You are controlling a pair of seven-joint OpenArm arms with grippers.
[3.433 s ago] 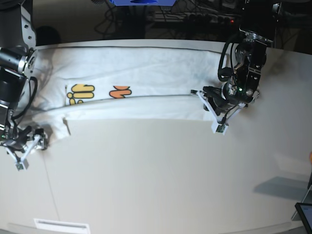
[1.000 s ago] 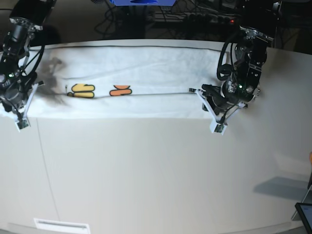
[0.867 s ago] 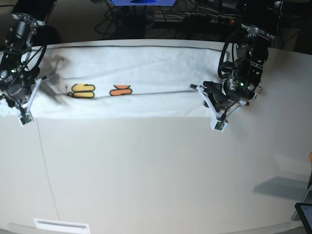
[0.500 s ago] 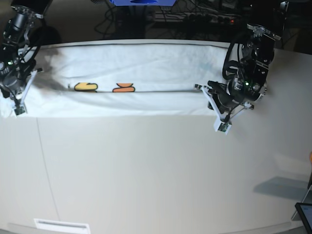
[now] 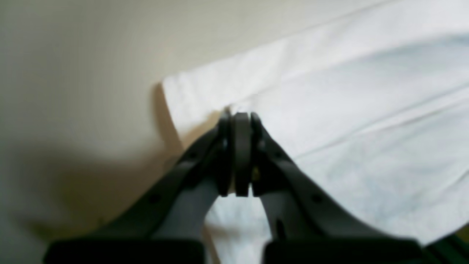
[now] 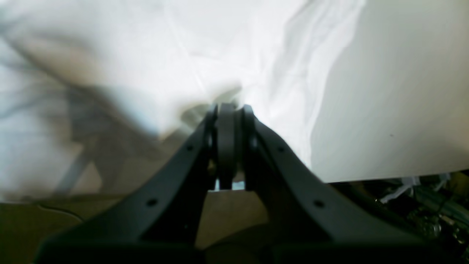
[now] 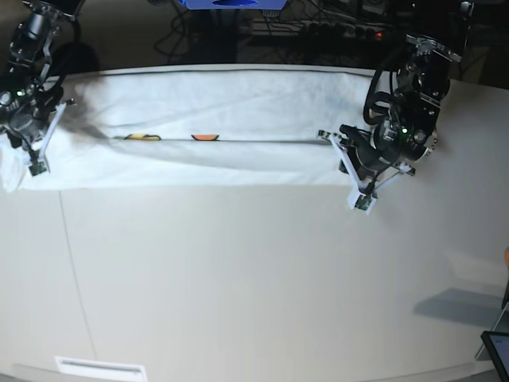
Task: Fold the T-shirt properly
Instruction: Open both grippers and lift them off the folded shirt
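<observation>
The white T-shirt (image 7: 199, 103) lies as a long band across the back of the table, and slivers of its yellow and orange print (image 7: 139, 137) show at a fold line. My left gripper (image 7: 347, 163), at the right of the base view, is shut on the T-shirt's right-hand edge (image 5: 205, 91); its fingertips (image 5: 236, 117) meet on the cloth. At the far left, my right gripper (image 7: 30, 135) is shut on the rumpled other end of the T-shirt (image 6: 183, 55), where its fingertips (image 6: 227, 108) pinch a fold. The near flap hangs raised between both grippers.
The beige table (image 7: 254, 278) extends toward the front, with a white label strip (image 7: 99, 368) at its front left. A dark screen corner (image 7: 497, 350) pokes in at the lower right. Cables and dark equipment (image 7: 318, 32) sit behind the table's back edge.
My right gripper has moved toward the back of the table with the shirt's near flap. The flap now covers nearly all of the yellow and orange print.
</observation>
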